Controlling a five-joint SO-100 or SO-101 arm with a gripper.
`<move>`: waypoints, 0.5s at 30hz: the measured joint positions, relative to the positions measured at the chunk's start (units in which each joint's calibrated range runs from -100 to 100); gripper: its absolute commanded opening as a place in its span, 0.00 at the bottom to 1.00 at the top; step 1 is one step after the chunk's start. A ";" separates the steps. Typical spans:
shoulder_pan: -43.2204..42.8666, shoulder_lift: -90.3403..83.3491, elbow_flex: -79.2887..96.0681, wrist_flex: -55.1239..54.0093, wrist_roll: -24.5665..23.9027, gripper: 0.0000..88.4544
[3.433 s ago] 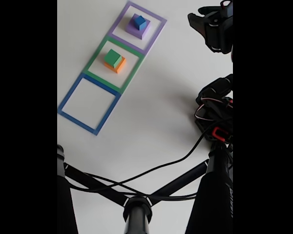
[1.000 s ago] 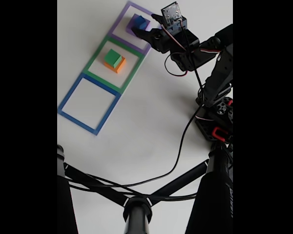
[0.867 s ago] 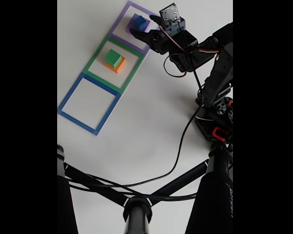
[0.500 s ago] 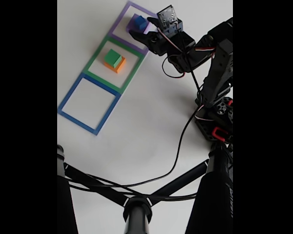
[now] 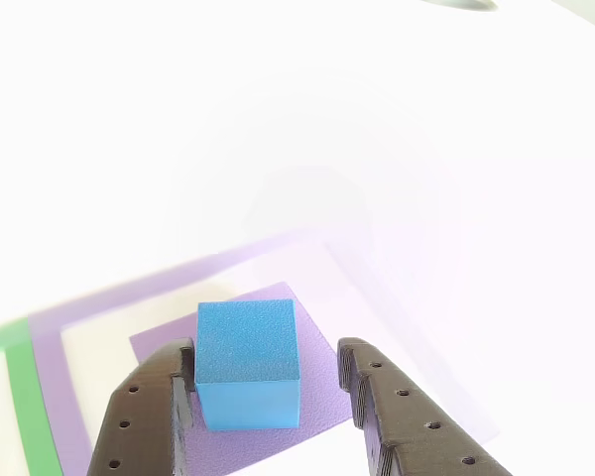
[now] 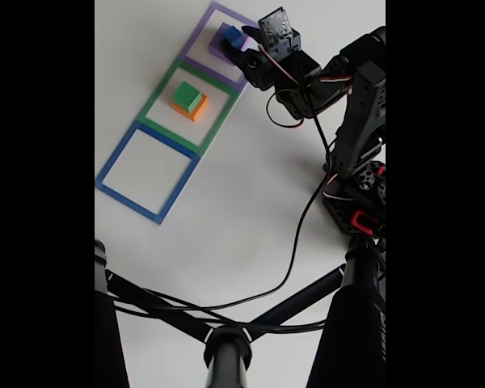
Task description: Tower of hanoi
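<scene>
The small blue cube (image 5: 248, 362) sits on the purple block (image 5: 322, 402), inside the purple square outline (image 6: 200, 36). My gripper (image 5: 268, 349) is open, with one finger on each side of the cube. The left finger (image 5: 144, 421) is at the cube's side, and a gap separates the right finger (image 5: 397, 421) from it. In the fixed view the gripper (image 6: 236, 44) reaches over the blue cube (image 6: 232, 35) and purple block (image 6: 217, 45). The green block (image 6: 186, 95) rests on the orange-yellow block (image 6: 199, 110) in the green outline (image 6: 157, 103).
A flat blue square outline (image 6: 113, 162) lies nearest the camera with nothing inside. The arm's base (image 6: 357, 202) stands at the right. A black cable (image 6: 291, 267) trails across the table to black stand legs (image 6: 226, 343) at the bottom.
The arm swung from the right edge toward the purple square and lowered. Its open fingers now sit around the blue cube. The blocks have not moved.
</scene>
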 measured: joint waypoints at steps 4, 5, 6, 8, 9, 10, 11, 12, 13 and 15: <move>0.00 0.51 0.00 0.00 0.00 0.08; 0.00 0.51 0.00 0.00 0.00 0.08; 0.00 0.51 0.00 0.00 0.00 0.08; 0.00 0.51 0.00 0.00 0.00 0.07; 0.00 0.51 0.00 0.00 0.00 0.07; 0.00 0.51 0.00 0.00 0.00 0.06; 0.00 0.51 0.00 0.00 0.00 0.06; 0.00 0.51 0.00 0.00 0.00 0.06; 0.00 0.51 0.00 0.00 0.00 0.06; 0.00 0.51 0.00 0.00 0.00 0.06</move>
